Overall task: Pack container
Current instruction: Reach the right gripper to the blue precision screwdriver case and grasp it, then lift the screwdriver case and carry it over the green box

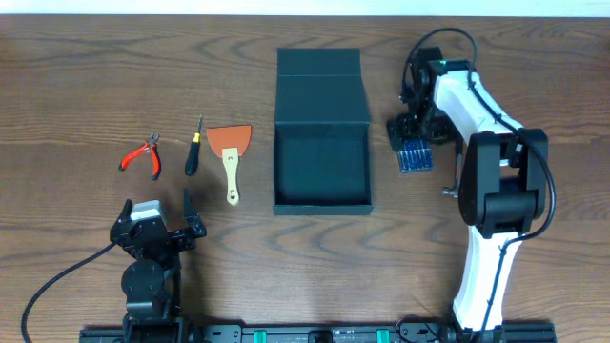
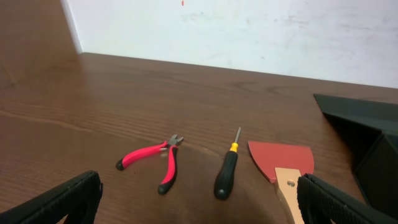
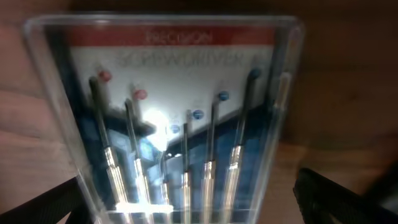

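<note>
The container (image 1: 322,143) stands open in the middle of the table (image 1: 76,76), with its lid folded back to the far side. My right gripper (image 1: 412,126) is spread wide and is at the clear case of the precision screwdriver set (image 1: 414,154), which lies just beside the container on its right. It holds nothing. The left gripper (image 1: 157,217) is also spread wide and empty, near the front edge, with the pliers (image 1: 141,156), the black screwdriver (image 1: 193,148) and the scraper (image 1: 230,152) in a row beyond it.

I judge that the step in hand is to take the case. To do it well, I would centre the jaws across its narrow width and close on the two long edges, not on the flat cover. The plastic looks smooth, so I would lift it slowly and keep it level before I carry it to the container.

The right wrist view is blurred, and the lower end of the case is cut off there. I cannot tell how high the fingers (image 3: 348,199) are above the table. From above, the arm hides part of this gripper. The inside of the container is dark; it looks empty, but I am not sure.
</note>
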Controlling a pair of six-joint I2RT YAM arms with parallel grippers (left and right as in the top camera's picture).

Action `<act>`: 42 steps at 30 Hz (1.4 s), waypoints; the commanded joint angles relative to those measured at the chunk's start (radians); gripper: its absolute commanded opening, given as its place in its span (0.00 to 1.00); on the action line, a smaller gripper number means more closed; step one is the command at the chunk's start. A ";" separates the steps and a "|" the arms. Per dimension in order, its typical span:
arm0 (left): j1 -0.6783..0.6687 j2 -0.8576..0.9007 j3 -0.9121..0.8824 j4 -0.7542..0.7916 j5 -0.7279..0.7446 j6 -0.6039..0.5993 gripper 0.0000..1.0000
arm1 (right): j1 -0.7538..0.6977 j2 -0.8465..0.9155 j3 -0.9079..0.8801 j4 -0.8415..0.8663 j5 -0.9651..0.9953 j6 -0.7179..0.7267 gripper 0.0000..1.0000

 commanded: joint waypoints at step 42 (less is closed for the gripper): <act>0.003 -0.006 -0.022 -0.036 -0.011 0.013 0.98 | -0.006 -0.161 0.153 -0.072 -0.005 -0.060 0.28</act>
